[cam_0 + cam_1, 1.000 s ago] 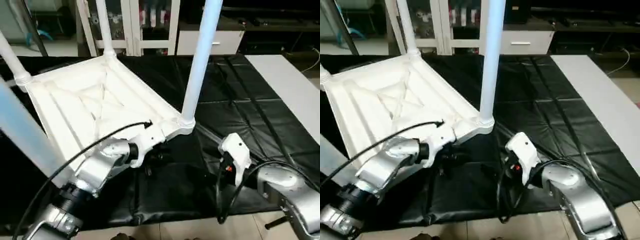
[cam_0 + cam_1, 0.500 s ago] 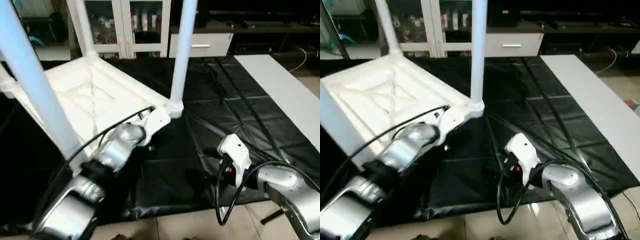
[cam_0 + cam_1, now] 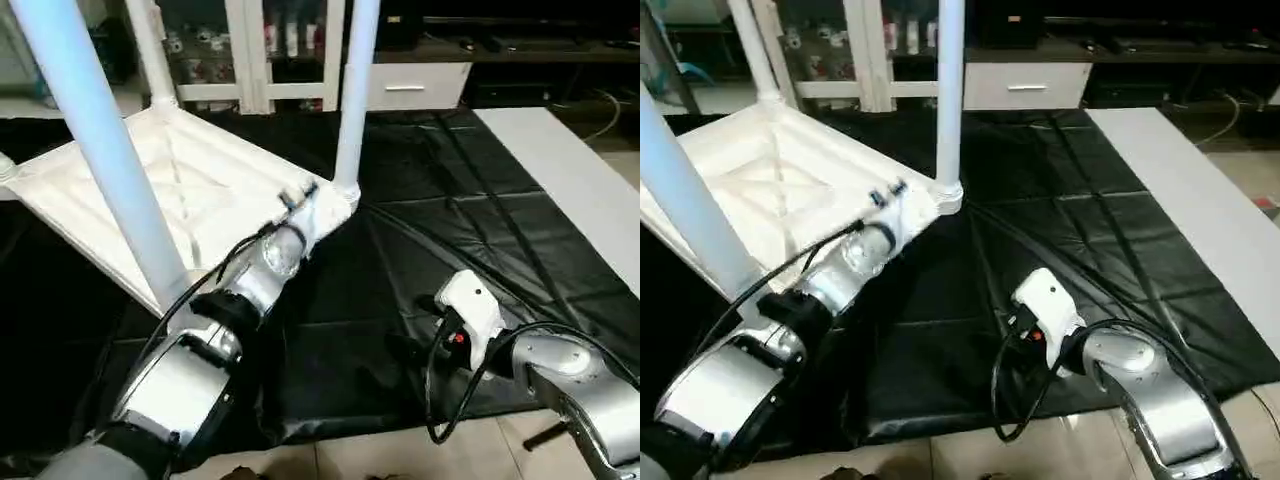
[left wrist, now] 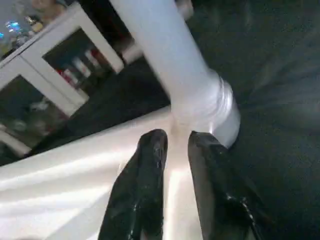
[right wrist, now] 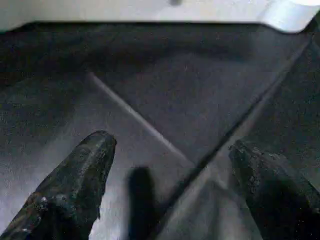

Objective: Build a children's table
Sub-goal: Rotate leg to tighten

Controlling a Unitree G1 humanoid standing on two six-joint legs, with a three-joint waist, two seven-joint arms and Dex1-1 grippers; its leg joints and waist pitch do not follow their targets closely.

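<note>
Finding: the table (image 3: 190, 180) lies legs-up on the black mat (image 3: 450, 200), at 11 o'clock from the robot, and it has shifted within the last second. The corner by the left tool, which a second ago sat close in at about 6 o'clock of the scene's centre, now stands further out toward 12 o'clock. The left arm is stretched out behind it, and the near leg (image 3: 100, 150) has swung in from the left edge to rise across the slab. The left tool (image 4: 176, 140) is narrow, free above the table's rim just beside the corner socket (image 4: 220, 115), with the corner leg (image 3: 352, 100) rising directly past its fingertips. The right tool (image 5: 170, 150) is wide and carries nothing, hanging over bare mat at 4 o'clock, well apart from the table, and it has not moved. The plain board (image 3: 570, 170) lies untouched at 2 o'clock. Assessment: three legs are plainly seated and a fourth socket shows at the left edge, so assembly appears finished. The shift reads as repositioning or tipping the table, probably toward setting it on its feet. Concern: one narrow pinch on a thin rim carries this move, and slippage is possible.
</note>
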